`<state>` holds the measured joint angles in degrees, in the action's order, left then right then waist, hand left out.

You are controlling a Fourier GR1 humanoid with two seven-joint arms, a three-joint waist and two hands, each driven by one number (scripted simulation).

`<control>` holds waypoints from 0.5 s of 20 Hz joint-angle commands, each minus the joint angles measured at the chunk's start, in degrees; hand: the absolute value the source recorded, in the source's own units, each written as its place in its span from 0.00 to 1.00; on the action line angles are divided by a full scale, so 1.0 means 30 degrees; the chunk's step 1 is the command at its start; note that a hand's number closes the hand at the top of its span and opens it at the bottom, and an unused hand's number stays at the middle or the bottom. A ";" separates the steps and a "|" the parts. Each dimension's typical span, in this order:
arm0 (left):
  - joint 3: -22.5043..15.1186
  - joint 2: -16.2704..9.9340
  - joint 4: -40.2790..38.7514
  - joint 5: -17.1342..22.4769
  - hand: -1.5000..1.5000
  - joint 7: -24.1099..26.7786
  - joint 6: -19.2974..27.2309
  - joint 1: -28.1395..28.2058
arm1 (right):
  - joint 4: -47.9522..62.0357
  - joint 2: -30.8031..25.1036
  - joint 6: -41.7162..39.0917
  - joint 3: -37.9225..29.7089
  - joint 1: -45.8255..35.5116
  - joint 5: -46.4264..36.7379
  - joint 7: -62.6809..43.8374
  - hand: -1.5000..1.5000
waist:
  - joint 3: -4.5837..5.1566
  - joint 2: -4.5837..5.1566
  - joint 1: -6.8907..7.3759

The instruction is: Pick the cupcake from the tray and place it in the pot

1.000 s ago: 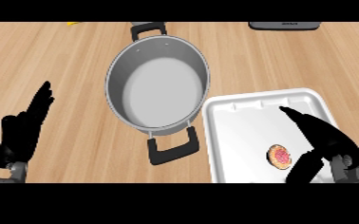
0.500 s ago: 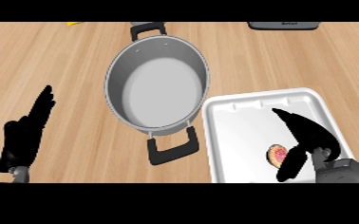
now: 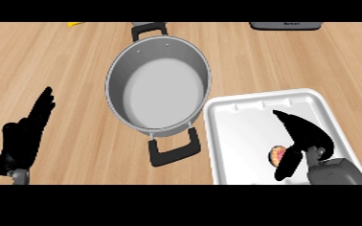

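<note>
A small cupcake (image 3: 277,154) with pink icing sits on the white tray (image 3: 240,124) at the lower right, partly hidden by my right hand (image 3: 304,136). That hand is over the cupcake: fingers reach up-left past it and the thumb hangs down along its right side. Whether it touches the cupcake I cannot tell. The grey pot (image 3: 159,86) with black handles stands left of the tray, with nothing inside. My left hand (image 3: 28,134) rests open at the lower left edge, fingers up.
A dark grey object (image 3: 286,25) shows at the top right edge of the wooden counter (image 3: 63,67). A small yellow thing (image 3: 75,24) peeks in at the top left. The pot's near handle (image 3: 173,148) lies close to the tray's left rim.
My right hand has moved left and down over the cupcake, now covering part of it. My left hand, the pot and the tray have kept their places.
</note>
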<state>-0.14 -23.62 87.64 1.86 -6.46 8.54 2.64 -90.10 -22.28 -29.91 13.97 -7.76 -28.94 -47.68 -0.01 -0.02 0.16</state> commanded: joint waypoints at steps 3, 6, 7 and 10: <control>0.0771 0.0469 0.0010 -0.0843 0.50 -0.0448 -0.0764 -0.0623 | 0.1310 0.0735 0.0026 -0.0145 0.0658 -0.1312 0.1869 0.00 | 0.0001 0.0004 -0.0031; 0.0971 0.0395 0.0218 -0.0638 0.50 -0.0242 -0.1067 -0.0177 | 0.1601 0.0191 -0.0018 0.0515 0.0314 -0.2111 0.3591 1.00 | -0.0002 0.0000 0.0024; 0.0933 0.0525 0.0833 -0.0394 0.50 -0.1174 -0.1097 -0.0288 | -0.0055 0.0207 0.0766 0.1158 0.2256 -0.2607 0.3661 1.00 | -0.0002 -0.0021 -0.0057; 0.1222 0.1157 0.0646 -0.1402 0.50 -0.0122 -0.0944 0.0571 | 0.0310 0.0652 -0.0917 0.0170 0.0487 -0.2536 0.2892 1.00 | 0.0004 -0.0010 -0.0014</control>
<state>2.45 -21.31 88.87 -0.91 -7.28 6.17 2.93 -86.95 -21.75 -30.15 14.32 -6.18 -35.31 -38.35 0.15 -0.14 0.11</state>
